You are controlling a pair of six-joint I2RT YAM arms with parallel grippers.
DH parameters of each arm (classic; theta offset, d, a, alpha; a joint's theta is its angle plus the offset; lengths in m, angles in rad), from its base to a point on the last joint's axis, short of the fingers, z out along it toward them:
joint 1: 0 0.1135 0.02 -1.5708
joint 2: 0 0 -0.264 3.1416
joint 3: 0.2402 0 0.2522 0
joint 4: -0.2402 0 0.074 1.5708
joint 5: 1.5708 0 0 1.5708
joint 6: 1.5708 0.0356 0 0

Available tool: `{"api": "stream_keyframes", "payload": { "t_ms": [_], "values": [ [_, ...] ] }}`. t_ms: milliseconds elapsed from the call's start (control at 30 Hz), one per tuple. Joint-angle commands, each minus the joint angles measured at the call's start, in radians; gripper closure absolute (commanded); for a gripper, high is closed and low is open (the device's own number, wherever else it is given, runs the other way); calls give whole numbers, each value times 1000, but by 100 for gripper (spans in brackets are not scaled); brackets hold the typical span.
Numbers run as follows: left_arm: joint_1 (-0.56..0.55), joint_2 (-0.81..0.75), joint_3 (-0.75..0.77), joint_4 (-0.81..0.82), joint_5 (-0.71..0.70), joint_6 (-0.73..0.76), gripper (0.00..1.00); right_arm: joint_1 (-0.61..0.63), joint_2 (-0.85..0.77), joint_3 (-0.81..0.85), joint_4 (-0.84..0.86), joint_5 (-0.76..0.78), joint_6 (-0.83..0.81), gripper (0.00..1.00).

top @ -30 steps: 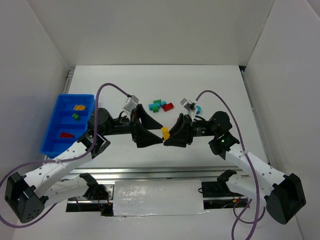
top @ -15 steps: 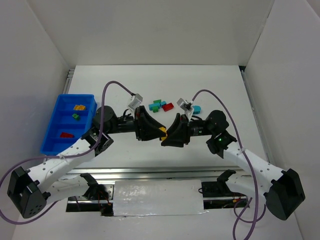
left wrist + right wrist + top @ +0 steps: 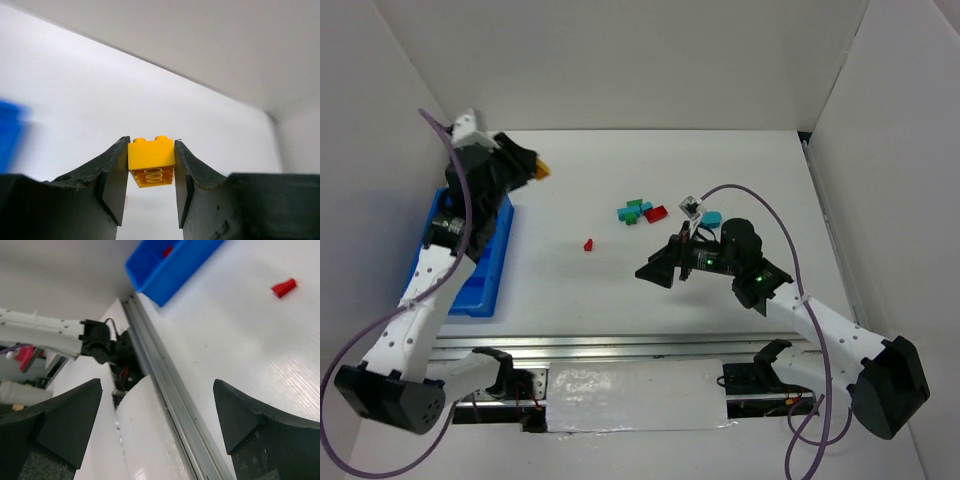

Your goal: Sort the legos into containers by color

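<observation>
My left gripper (image 3: 150, 172) is shut on a yellow lego (image 3: 151, 159), studs up, gripped by its two sides. In the top view that gripper (image 3: 530, 167) is raised at the far left, past the far end of the blue tray of containers (image 3: 488, 268), with the yellow lego (image 3: 543, 168) at its tip. My right gripper (image 3: 654, 271) stands wide open and empty near the table's middle. A small red lego (image 3: 588, 244) lies to its left. Green, teal and red legos (image 3: 640, 211) cluster behind it, and one teal lego (image 3: 712, 217) lies apart.
The left arm hides much of the tray in the top view. In the right wrist view the tray (image 3: 176, 264) holds a red lego (image 3: 167, 251), and the small red lego (image 3: 283, 287) lies on the table. A metal rail (image 3: 165, 390) runs along the near table edge.
The yellow lego passed from the right gripper to the left. The left arm swung it up and away to the far left. The right gripper opened wide. The small red lego now shows.
</observation>
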Motion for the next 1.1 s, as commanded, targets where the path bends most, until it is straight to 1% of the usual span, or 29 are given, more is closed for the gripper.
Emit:
{"api": "stream_keyframes", "payload": {
  "t_ms": [0, 67, 100, 133, 167, 200, 233, 267, 300, 333, 367, 467, 633, 667, 733, 767, 800, 833, 900, 933, 1067],
  "values": [
    [229, 124, 75, -285, -418, -119, 100, -6, 13, 21, -94, 162, -30, 0],
    [337, 223, 100, -259, -364, -142, 100, -6, 18, 26, -97, 149, -36, 0],
    [407, 253, 104, -219, -341, -172, 100, -6, 18, 31, -108, 142, -45, 0],
    [441, 286, 121, -196, -271, -180, 100, -6, 16, 34, -115, 144, -52, 0],
    [466, 361, 140, -188, -255, -191, 100, -6, 13, 35, -122, 145, -58, 0],
    [500, 397, 164, -196, -260, -208, 100, -6, 10, 32, -131, 144, -67, 0],
    [509, 434, 207, -202, -293, -208, 98, -8, 2, 32, -132, 139, -72, 0],
    [518, 495, 218, -181, -297, -197, 97, -6, 2, 31, -132, 133, -75, 0],
    [538, 520, 227, -158, -292, -185, 95, -8, 1, 26, -132, 123, -76, 0],
    [549, 544, 239, -92, -271, -144, 95, -9, 2, 23, -123, 104, -78, 0],
    [554, 585, 245, -83, -269, -134, 95, -9, 5, 21, -120, 96, -79, 0],
    [566, 638, 249, -64, -298, -147, 91, -11, 15, 25, -122, 89, -85, 0],
    [574, 698, 249, -67, -307, -174, 72, -12, 36, 48, -146, 95, -101, 0],
    [580, 702, 246, -47, -272, -167, 61, -12, 41, 55, -146, 95, -104, 0],
    [580, 707, 238, -58, -281, -182, 53, -12, 50, 67, -154, 99, -111, 0],
    [581, 706, 232, -56, -283, -191, 40, -12, 54, 72, -158, 105, -116, 0],
    [581, 705, 226, -60, -287, -196, 34, -14, 62, 77, -169, 112, -121, 0],
    [583, 705, 224, -66, -295, -208, 23, -14, 71, 83, -172, 122, -124, 0],
    [583, 712, 236, -96, -309, -223, 11, -17, 79, 87, -175, 130, -124, 0],
    [583, 713, 242, -107, -309, -231, 1, -20, 84, 87, -175, 133, -122, 0],
    [566, 690, 270, -132, -292, -223, 1, -26, 73, 89, -201, 167, -119, 0]
  ]
}}
